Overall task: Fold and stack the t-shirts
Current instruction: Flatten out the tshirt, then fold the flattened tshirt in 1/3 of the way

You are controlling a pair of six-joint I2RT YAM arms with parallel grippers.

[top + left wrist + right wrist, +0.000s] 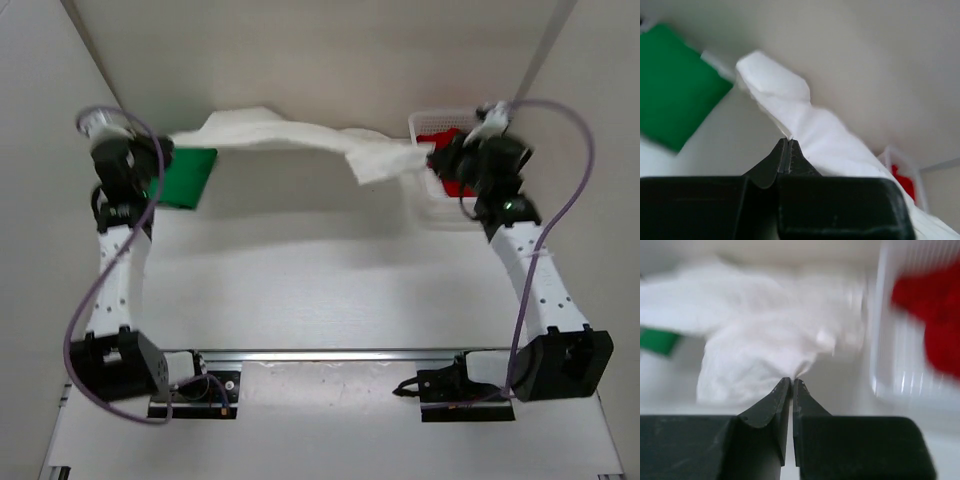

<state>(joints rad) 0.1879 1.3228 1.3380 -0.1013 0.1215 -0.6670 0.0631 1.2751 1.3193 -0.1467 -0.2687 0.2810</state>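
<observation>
Pinching opposite ends of the white t-shirt (290, 135), the left gripper (788, 144) and right gripper (791, 384) are holding it stretched.

past the jaws the right wrist view is smeared: white shirt (770, 340), basket (885, 375) and red shirt (935, 315) lack sharp edges, and the red shirt runs off the right side. the green shirt (657, 340) is a cut-off sliver at left. from above, the right arm (535, 275) covers most of the red shirt and basket, the left arm (120, 250) a green shirt corner; the jaws cannot be made out.
</observation>
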